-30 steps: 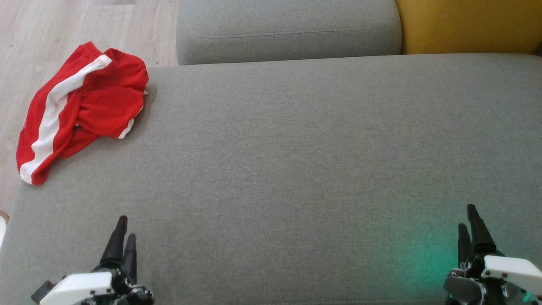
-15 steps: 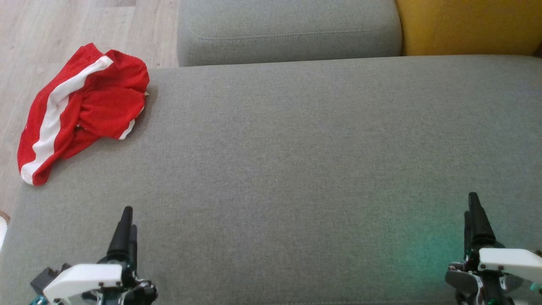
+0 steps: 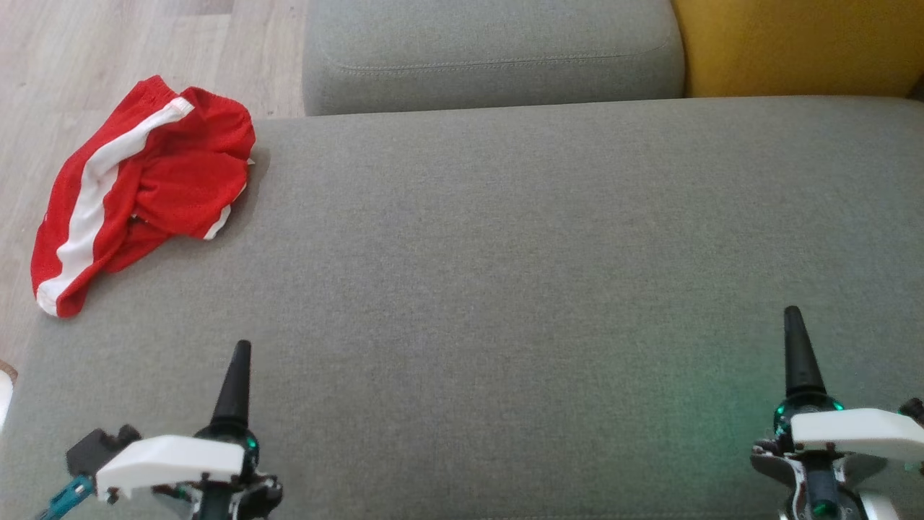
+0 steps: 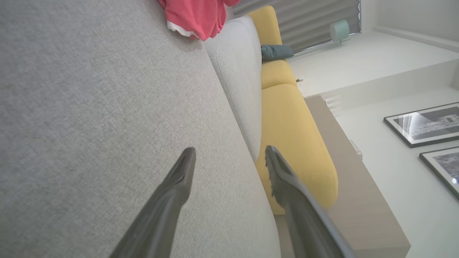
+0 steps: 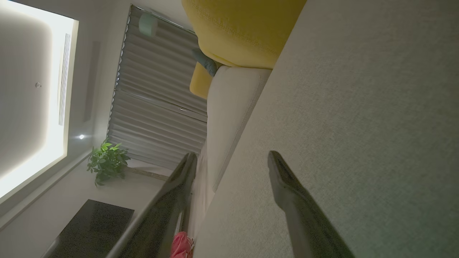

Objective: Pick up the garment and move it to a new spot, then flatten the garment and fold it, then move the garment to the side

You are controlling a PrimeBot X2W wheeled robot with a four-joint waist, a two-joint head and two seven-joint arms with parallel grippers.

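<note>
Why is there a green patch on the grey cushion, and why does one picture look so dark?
Head view: the green glow on the grey cushion likely comes from green lights by the right claw. Right wrist view: the bright ceiling panel leaves the rest dim. Left wrist view: evenly lit.

One pair of red shorts (image 3: 137, 188), two hands, several cushions.
There are two hands, the left hand (image 4: 229, 154) and the right hand (image 5: 231, 156), each with two dark fingers (image 4: 175, 186), four in all. The sofa has one long grey seat cushion (image 3: 505, 289) and one grey back cushion (image 3: 491, 50) behind it. The left wrist view shows at least two yellow cushions (image 4: 294, 136) and one small teal cushion (image 4: 274, 52). Two framed pictures (image 4: 423, 123) hang on the wall. One potted plant (image 5: 107, 161) stands by one pleated window blind (image 5: 157, 96).
</note>
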